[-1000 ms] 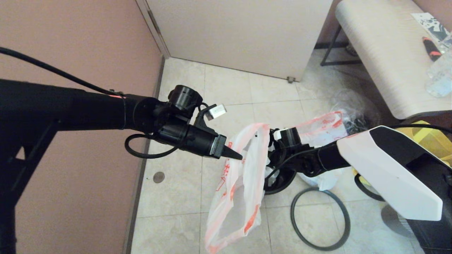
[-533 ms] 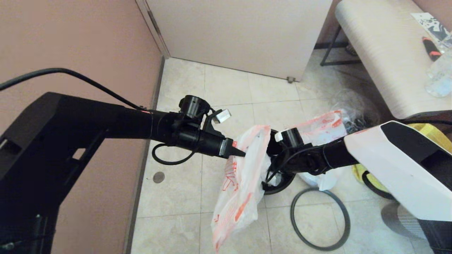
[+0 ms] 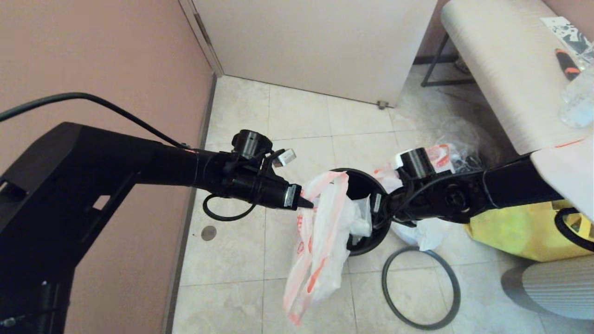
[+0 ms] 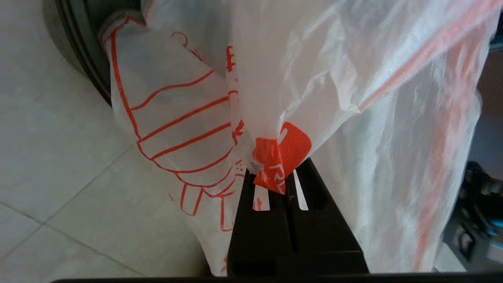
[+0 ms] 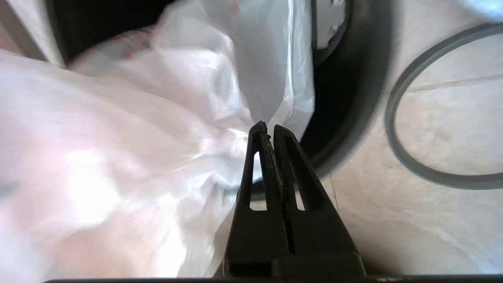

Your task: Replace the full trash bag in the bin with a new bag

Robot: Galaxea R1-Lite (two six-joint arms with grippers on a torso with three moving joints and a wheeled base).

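Observation:
The new bag [image 3: 320, 241], thin white plastic with red striped print, hangs limp in front of the black bin [image 3: 377, 230]. My left gripper [image 3: 307, 203] is shut on the bag's top edge, pinching it at the small red logo [image 4: 279, 157], just left of the bin's rim [image 4: 80, 47]. My right gripper [image 3: 374, 207] is shut on the bag's other edge [image 5: 271, 90] over the bin's dark opening [image 5: 346, 98]. The full trash bag [image 3: 438, 155], with red handles, lies on the floor behind my right arm, mostly hidden.
A thin dark hoop [image 3: 420, 287] lies on the tiles in front of the bin, also seen as the hoop [image 5: 397, 129]. A yellow tote [image 3: 519, 227] sits at the right, a clear bag of dark items [image 3: 464, 137] behind. A pink wall [image 3: 93, 55] runs along the left; a bench [image 3: 501, 65] stands at the back right.
My right arm has swung back to the right, uncovering the bin's opening and drawing its edge of the bag over it. The left gripper and the hanging bag shifted slightly right.

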